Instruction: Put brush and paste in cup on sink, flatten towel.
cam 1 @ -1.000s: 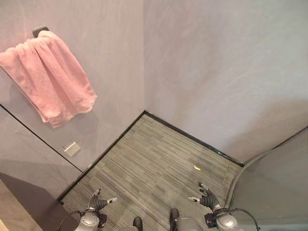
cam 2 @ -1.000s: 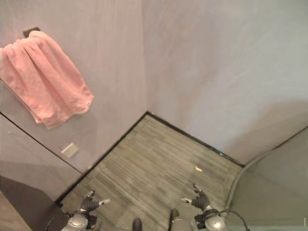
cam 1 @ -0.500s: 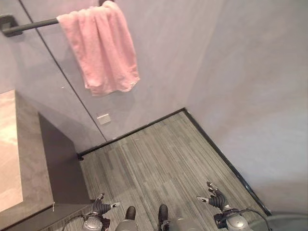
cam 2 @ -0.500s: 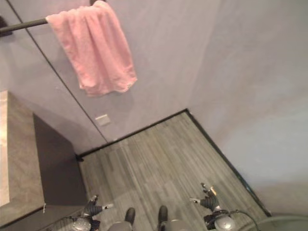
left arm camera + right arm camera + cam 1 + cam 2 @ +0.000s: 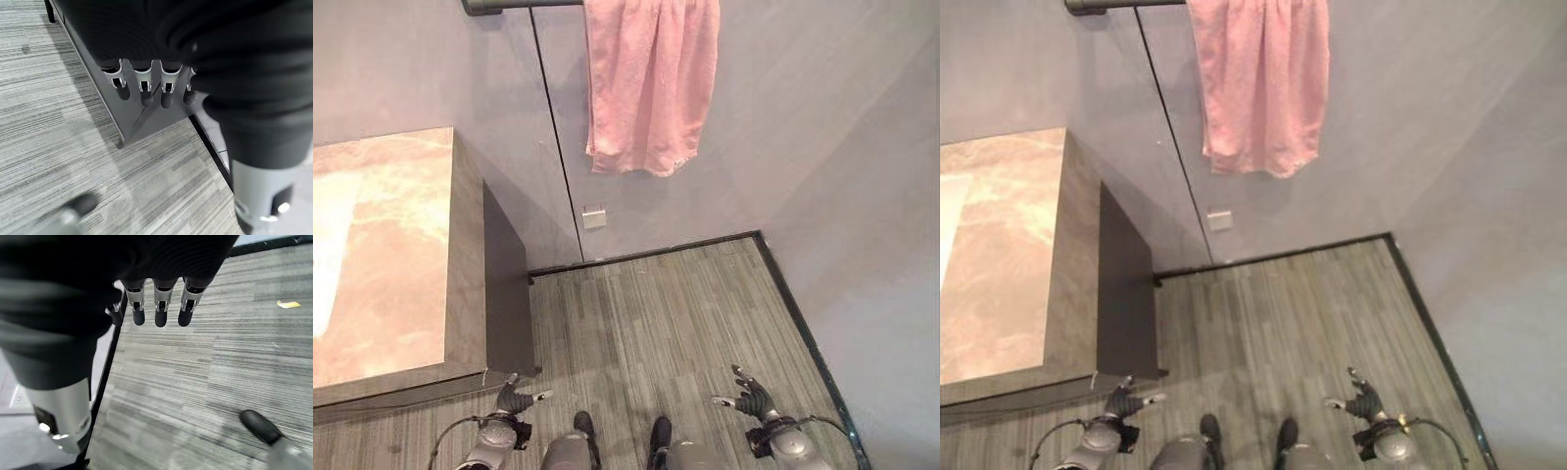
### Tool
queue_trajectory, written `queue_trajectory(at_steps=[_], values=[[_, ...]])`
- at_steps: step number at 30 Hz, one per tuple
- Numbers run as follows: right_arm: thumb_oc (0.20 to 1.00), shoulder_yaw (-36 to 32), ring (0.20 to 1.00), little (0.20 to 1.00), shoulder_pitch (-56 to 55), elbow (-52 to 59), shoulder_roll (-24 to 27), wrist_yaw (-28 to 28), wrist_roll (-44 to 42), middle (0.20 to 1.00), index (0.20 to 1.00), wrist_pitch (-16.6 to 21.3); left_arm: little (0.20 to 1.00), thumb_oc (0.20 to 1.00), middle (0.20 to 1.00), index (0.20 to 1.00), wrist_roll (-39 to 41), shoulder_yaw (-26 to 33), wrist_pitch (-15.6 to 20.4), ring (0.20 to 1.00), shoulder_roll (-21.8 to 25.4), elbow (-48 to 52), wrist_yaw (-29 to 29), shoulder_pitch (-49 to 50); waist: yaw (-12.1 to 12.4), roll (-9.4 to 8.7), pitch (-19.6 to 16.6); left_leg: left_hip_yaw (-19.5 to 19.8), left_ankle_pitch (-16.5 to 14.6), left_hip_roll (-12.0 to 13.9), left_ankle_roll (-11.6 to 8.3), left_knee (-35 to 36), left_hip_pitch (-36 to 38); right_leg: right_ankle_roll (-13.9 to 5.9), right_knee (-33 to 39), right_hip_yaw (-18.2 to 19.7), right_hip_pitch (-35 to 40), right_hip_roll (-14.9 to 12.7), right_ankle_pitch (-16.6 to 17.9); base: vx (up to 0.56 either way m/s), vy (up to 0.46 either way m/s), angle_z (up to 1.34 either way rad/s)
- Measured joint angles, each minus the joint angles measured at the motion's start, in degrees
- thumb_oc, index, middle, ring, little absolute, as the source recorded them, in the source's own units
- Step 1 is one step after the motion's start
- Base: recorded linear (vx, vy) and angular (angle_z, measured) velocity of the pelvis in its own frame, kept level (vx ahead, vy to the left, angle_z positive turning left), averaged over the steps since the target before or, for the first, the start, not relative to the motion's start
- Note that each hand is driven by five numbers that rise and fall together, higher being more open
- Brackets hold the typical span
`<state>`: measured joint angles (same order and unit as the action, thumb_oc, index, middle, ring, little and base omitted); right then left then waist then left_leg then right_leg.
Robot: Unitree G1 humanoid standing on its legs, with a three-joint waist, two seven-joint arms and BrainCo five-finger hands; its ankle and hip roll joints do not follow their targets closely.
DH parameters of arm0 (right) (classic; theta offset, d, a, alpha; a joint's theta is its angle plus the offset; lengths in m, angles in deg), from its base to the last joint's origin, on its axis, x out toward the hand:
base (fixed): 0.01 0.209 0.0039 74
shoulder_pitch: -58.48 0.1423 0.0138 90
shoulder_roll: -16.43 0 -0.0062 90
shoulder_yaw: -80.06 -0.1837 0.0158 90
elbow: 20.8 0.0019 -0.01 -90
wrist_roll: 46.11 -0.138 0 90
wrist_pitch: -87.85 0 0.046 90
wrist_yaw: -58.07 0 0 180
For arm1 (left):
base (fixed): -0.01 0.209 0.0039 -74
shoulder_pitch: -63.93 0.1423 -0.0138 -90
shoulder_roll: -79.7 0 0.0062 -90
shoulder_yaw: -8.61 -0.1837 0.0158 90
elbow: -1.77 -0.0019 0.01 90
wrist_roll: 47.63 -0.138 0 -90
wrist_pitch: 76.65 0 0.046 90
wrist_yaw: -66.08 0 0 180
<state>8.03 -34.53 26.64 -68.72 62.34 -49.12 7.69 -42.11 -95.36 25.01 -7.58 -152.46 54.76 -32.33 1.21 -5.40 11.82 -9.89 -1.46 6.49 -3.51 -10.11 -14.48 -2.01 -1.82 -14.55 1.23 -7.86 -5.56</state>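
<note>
Low over the near floor my left hand (image 5: 514,400) and right hand (image 5: 751,399) hang relaxed, holding nothing. I'm approaching: counter (image 5: 382,255) at left, pink towel (image 5: 648,83) bunched on the far rail (image 5: 514,5). Next I judge I face the counter; brush, paste, cup unseen.

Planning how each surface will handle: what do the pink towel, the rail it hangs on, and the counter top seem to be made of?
Pink towel: soft terry-like cloth, with a nubby surface and limp folds. Rail: dark, smooth bar, probably metal, matte. Counter top: polished stone or a stone-look slab, with tan veined mottling and sheen.
</note>
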Motion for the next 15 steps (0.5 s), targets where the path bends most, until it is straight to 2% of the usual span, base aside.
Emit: queue_trajectory(at_steps=[1, 2, 3, 4, 6, 7, 9, 10, 11, 12, 13, 14, 15], values=[[1.0, 0.0, 1.0, 1.0, -0.1, 0.1, 0.7, -0.7, 0.5, 1.0, 1.0, 0.0, 1.0, 1.0, 1.0, 1.0, -0.1, -1.2, -0.8, 1.0, -1.7, -0.4, 1.5, 1.7, 0.0, 1.82, -0.3, 0.3, 2.6, 1.3, 0.96, 1.9, -0.2, -2.6, -2.3, 0.5, 0.5, 0.0, -1.8, 0.32, 0.322, -0.26], [1.0, 0.3, 1.0, 1.0, 0.1, -0.8, -0.2, -0.8, 0.6, 1.0, 1.0, -0.2, 1.0, 1.0, 1.0, 1.0, -0.2, -1.6, -1.1, 1.0, -2.1, -0.7, 1.8, 2.8, 0.3, 0.82, -0.4, -0.3, 2.5, 0.4, 1.45, 0.6, 0.5, -3.7, -4.1, 1.7, 0.1, -1.9, -3.3, 0.16, 0.251, -0.44], [1.0, 1.6, 1.0, 1.0, -0.5, -0.2, -0.6, -1.0, 0.7, 1.0, 1.0, -0.5, 1.0, 1.0, 1.0, 1.0, -0.5, -2.2, -2.3, 1.0, -2.1, -1.3, 2.7, 4.2, 0.9, 0.21, -1.5, -2.2, 1.6, -1.0, 2.13, 1.6, 1.4, -4.12, -8.7, 3.4, -2.1, -3.6, -3.3, 0.11, 0.192, -0.5], [1.0, 3.3, 1.0, 1.0, -0.5, 0.2, -0.5, -1.3, 1.1, 1.0, 1.0, -0.6, 1.0, 1.0, 1.0, 1.0, -1.1, -3.1, -2.8, 1.0, -1.5, -2.2, 3.1, 4.9, 1.2, 0.01, -1.7, -4.1, 2.0, -1.8, 3.14, 3.0, 2.6, -4.65, -15.8, 6.1, -6.0, -5.1, -3.5, 0.1, 0.177, -0.41], [1.0, 3.8, 1.0, 1.0, 0.0, 1.5, -0.6, -1.8, 1.7, 1.0, 1.0, -0.7, 1.0, 1.0, 1.0, 1.0, -2.1, -4.3, -3.4, 1.0, -1.6, -2.6, 3.2, 5.7, 1.1, 0.71, -1.3, -4.6, 2.7, -3.0, 4.58, 6.8, 5.0, -4.99, -28.3, 9.7, -12.5, -5.1, -3.1, 0.19, 0.124, -0.14], [1.0, 3.8, 1.0, 1.0, 0.5, 1.7, -0.6, -2.0, 1.8, 1.0, 1.0, -0.7, 1.0, 1.0, 1.0, 1.0, -2.6, -4.9, -3.5, 1.0, -1.5, -2.6, 3.3, 6.3, 1.2, 1.22, -0.9, -4.5, 2.8, -3.4, 4.89, 8.1, 6.6, -4.97, -30.0, 10.2, -13.7, -3.9, -3.2, 0.16, 0.05, -0.03], [1.0, 3.7, 1.0, 1.0, 1.2, 1.9, -0.6, -2.0, 2.0, 1.0, 1.0, -0.5, 1.0, 1.0, 1.0, 1.0, -4.5, -5.1, -4.1, 1.0, -1.6, -2.7, 3.8, 7.1, 0.9, 2.02, -0.4, -4.3, 3.1, -3.6, 5.32, 10.0, 8.9, -5.26, -29.1, 12.0, -14.0, -1.0, -3.4, 0.1, -0.038, 0.07], [1.0, 3.8, 1.0, 1.0, 1.5, 1.8, -0.5, -2.0, 2.2, 1.0, 1.0, -0.6, 1.0, 1.0, 1.0, 1.0, -4.7, -5.2, -4.1, 1.0, -1.5, -2.7, 3.8, 7.5, 1.1, 1.96, -0.5, -4.7, 3.1, -3.9, 5.33, 10.7, 9.9, -5.08, -26.7, 11.2, -14.1, -1.0, -3.2, 0.13, -0.128, 0.05], [1.0, 3.8, 1.0, 1.0, 1.8, 1.8, -0.5, -2.0, 2.4, 1.0, 1.0, -0.6, 1.0, 1.0, 1.0, 1.0, -5.2, -5.2, -4.1, 1.0, -1.6, -3.1, 3.8, 7.6, 1.3, 2.41, -0.2, -4.8, 3.0, -3.9, 5.42, 11.2, 10.5, -5.01, -23.7, 10.0, -14.8, -2.2, -3.1, 0.14, -0.197, -0.01], [1.0, 3.9, 1.0, 1.0, 2.5, 2.0, -0.4, -2.0, 3.3, 1.0, 1.0, -0.7, 1.0, 1.0, 1.0, 1.0, -6.0, -5.2, -4.1, 1.0, -1.5, -3.2, 3.6, 7.5, 1.1, 2.35, -0.3, -4.4, 2.7, -3.9, 5.7, 11.5, 10.5, -6.1, -20.3, 9.6, -15.3, -3.7, -2.1, 0.14, -0.216, 0.01], [1.0, 4.1, 1.0, 1.0, 2.7, 2.3, -0.1, -2.0, 3.9, 1.0, 1.0, -0.7, 1.0, 1.0, 1.0, 1.0, -6.3, -5.2, -4.1, 1.0, -1.5, -3.4, 3.6, 7.2, 1.0, 2.51, -0.3, -4.3, 2.3, -3.7, 5.05, 11.7, 10.5, -6.78, -17.4, 9.6, -15.4, -4.8, -1.6, 0.13, -0.218, 0.05], [1.0, 4.7, 1.0, 1.0, 3.2, 2.8, 0.0, -2.0, 4.6, 1.0, 1.0, -0.8, 1.0, 1.0, 1.0, 1.0, -6.7, -5.1, -4.1, 1.0, -1.2, -3.4, 3.6, 7.1, 1.0, 2.46, -0.3, -3.6, 2.5, -3.9, 4.85, 11.8, 10.3, -8.2, -11.7, 10.0, -14.7, -6.3, 0.7, 0.08, -0.178, 0.3], [1.0, 5.3, 1.0, 1.0, 2.6, 3.1, 0.1, -2.1, 5.7, 1.0, 1.0, -0.8, 1.0, 1.0, 1.0, 1.0, -6.8, -5.1, -4.1, 1.0, -0.8, -3.5, 3.6, 7.0, 0.0, 2.4, -0.3, -2.1, 2.9, -3.8, 4.27, 11.9, 10.5, -8.63, -8.1, 11.6, -13.2, -7.2, 3.8, 0.04, -0.183, 0.64]])
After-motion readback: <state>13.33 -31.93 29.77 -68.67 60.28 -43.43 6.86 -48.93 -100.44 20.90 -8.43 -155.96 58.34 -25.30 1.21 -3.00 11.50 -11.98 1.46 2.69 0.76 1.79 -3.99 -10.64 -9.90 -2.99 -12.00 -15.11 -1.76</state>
